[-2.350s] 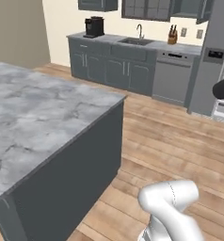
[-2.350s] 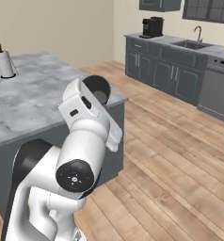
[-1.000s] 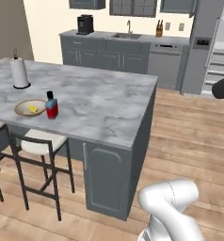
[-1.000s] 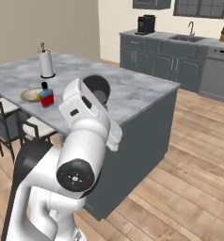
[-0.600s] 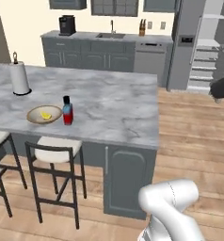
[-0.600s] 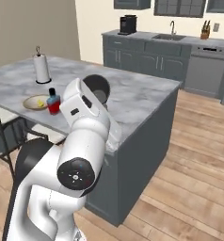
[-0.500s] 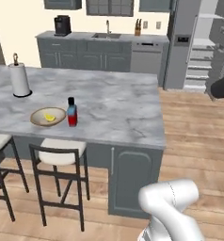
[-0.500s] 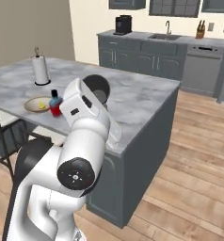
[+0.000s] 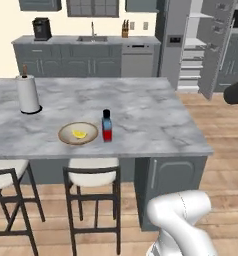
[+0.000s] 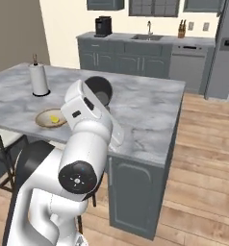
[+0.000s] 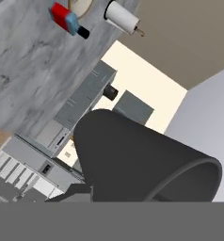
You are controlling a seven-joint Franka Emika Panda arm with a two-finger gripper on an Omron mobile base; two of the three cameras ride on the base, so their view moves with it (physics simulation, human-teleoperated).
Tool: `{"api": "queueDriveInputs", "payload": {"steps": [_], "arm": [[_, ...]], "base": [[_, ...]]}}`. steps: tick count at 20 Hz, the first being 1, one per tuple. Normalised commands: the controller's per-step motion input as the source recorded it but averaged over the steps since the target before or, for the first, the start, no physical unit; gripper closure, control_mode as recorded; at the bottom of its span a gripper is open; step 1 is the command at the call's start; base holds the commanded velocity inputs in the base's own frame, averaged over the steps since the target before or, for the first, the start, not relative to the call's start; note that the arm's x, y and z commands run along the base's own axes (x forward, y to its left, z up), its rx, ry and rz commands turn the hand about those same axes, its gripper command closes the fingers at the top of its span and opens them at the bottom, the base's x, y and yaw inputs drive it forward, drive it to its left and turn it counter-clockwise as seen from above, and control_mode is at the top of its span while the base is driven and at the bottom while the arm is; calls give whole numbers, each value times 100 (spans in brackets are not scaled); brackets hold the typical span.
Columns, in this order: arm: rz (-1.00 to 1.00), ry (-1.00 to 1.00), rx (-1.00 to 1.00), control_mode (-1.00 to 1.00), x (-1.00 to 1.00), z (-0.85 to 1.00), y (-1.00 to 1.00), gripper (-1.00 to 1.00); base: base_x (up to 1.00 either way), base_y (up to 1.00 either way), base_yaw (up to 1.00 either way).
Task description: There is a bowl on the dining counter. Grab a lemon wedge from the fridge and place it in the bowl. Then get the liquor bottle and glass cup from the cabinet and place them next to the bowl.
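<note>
Where the dining counter point(image 9: 141, 115) runs toward its front edge, the bowl point(image 9: 78, 133) sits with the lemon wedge point(image 9: 79, 134) inside it — and the liquor bottle point(image 9: 107, 125) stands upright just beside the bowl, neck and black cap pointing straight up. A paper-towel roll point(image 9: 28, 93) stands farther back near the left end. The gripper point(image 11: 115, 197) is clamped on the glass cup point(image 11: 142, 162), held above the counter — its open mouth faces away from the hand.

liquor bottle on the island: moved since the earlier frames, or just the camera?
No. The liquor bottle sits just right of the bowl, as before, paper-towel roll behind them; the base drove.
</note>
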Motion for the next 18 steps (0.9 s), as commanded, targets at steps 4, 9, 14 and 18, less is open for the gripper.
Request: {"api": "queueDriveInputs", "payload": {"steps": [4,9,14,18], "arm": [[0,0,0,100,0,0,0,100],[0,0,0,100,0,0,0,100],[0,0,0,100,0,0,0,100],[0,0,0,100,0,0,0,100]], "base": [[0,100,-35],[0,100,-34],[0,99,-31],[4,82,-21]]}}
